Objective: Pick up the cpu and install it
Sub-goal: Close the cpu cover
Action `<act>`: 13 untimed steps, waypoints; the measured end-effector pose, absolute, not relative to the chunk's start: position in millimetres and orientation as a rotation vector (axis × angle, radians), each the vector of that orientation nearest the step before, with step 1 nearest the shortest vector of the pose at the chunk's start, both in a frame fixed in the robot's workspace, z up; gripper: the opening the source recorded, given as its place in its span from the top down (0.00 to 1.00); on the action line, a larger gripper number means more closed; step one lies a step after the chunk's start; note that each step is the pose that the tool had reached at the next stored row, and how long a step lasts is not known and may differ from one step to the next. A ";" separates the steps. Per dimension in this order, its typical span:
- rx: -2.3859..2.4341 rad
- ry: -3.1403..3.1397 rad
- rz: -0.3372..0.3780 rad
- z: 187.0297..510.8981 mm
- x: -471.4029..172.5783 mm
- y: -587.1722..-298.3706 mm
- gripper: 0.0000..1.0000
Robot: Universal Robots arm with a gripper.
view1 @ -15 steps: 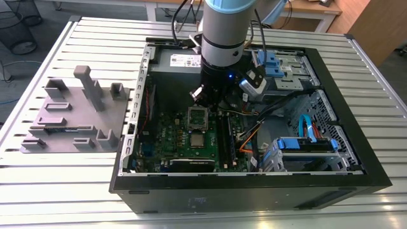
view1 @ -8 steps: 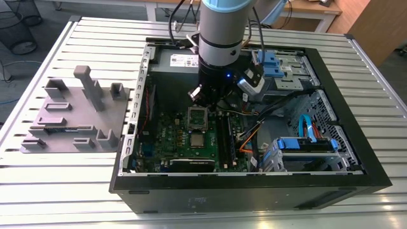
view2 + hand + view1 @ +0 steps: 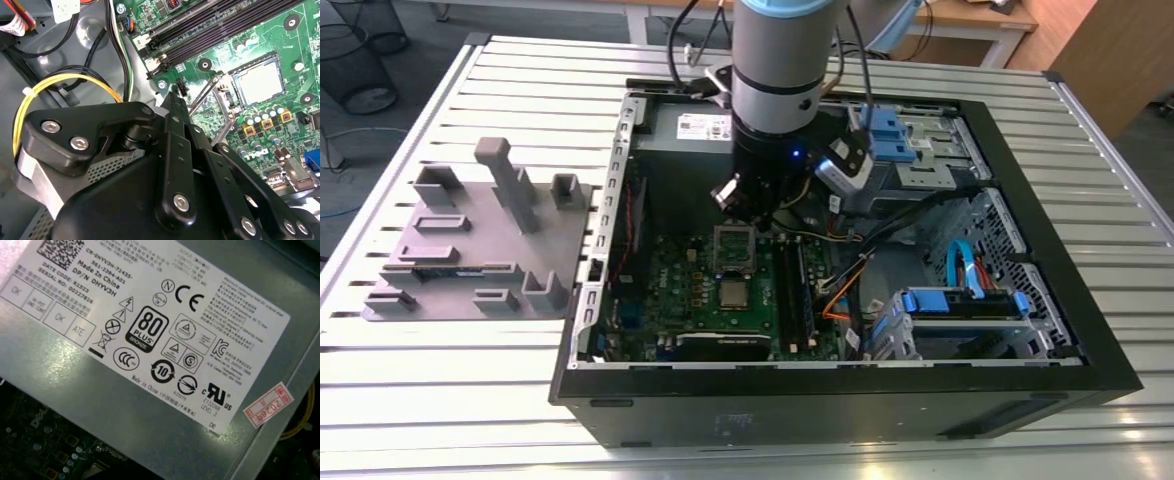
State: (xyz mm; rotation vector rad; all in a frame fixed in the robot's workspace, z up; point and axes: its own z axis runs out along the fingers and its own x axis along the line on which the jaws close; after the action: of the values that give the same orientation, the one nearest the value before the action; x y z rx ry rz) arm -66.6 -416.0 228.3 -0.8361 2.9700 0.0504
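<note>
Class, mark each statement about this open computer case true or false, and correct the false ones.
1. The computer case lies open on a slatted table. True.
2. The pincer holds the cpu. False: the cpu lies on the motherboard, apart from the pincer.
3. The grey fixture stands at the exterior view's right of the case. False: at its left.
4. The pincer hangs over the motherboard, inside the case. True.
</note>
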 end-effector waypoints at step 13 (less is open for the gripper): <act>-0.879 2.954 0.050 232.9 -69.8 -416.1 0.89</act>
State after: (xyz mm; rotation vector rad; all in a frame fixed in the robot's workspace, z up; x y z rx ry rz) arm -69.8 -416.1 232.9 -0.8793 2.9539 0.0498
